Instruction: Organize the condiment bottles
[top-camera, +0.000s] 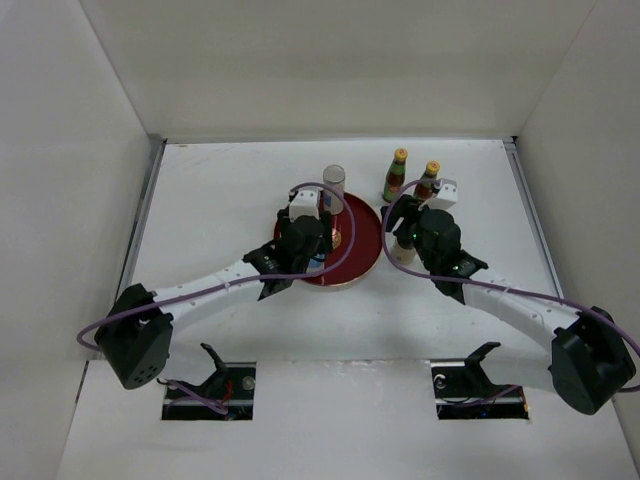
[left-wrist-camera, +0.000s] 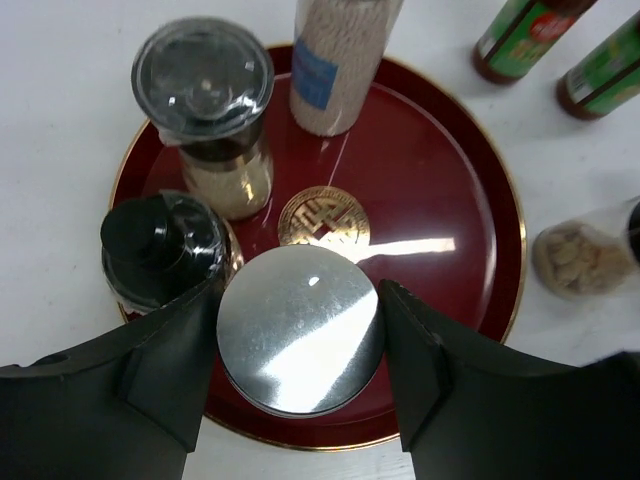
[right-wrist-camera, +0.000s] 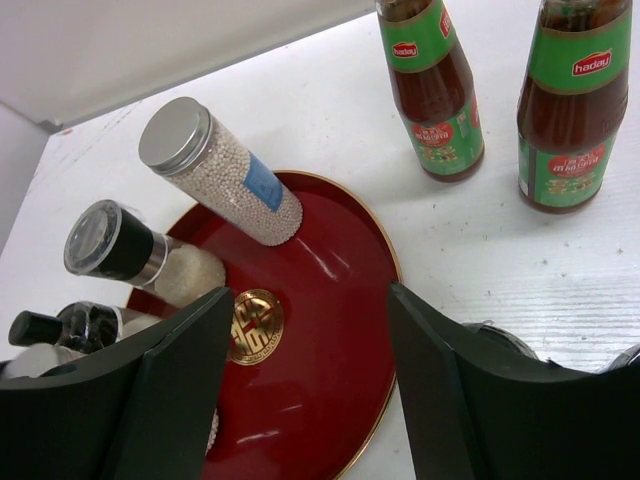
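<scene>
My left gripper (left-wrist-camera: 300, 345) is shut on a silver-lidded jar (left-wrist-camera: 300, 325) that stands at the near side of the round red tray (left-wrist-camera: 440, 190). On the tray also stand a clear-capped grinder (left-wrist-camera: 205, 80), a black-capped shaker (left-wrist-camera: 155, 245) and a tall blue-labelled jar of white beads (left-wrist-camera: 340, 60). My right gripper (right-wrist-camera: 310, 370) is open just past the tray's right rim, with nothing between its fingers. A pale-filled shaker (left-wrist-camera: 575, 260) stands just off the tray's right rim, beside the outer side of the right finger. Two dark sauce bottles (right-wrist-camera: 430, 90) (right-wrist-camera: 575, 110) with green labels stand behind it.
White walls enclose the table on the left, back and right. Both arms reach in from the near edge and meet around the tray (top-camera: 365, 262). The sauce bottles (top-camera: 397, 175) (top-camera: 428, 180) stand close behind my right gripper (top-camera: 402, 228).
</scene>
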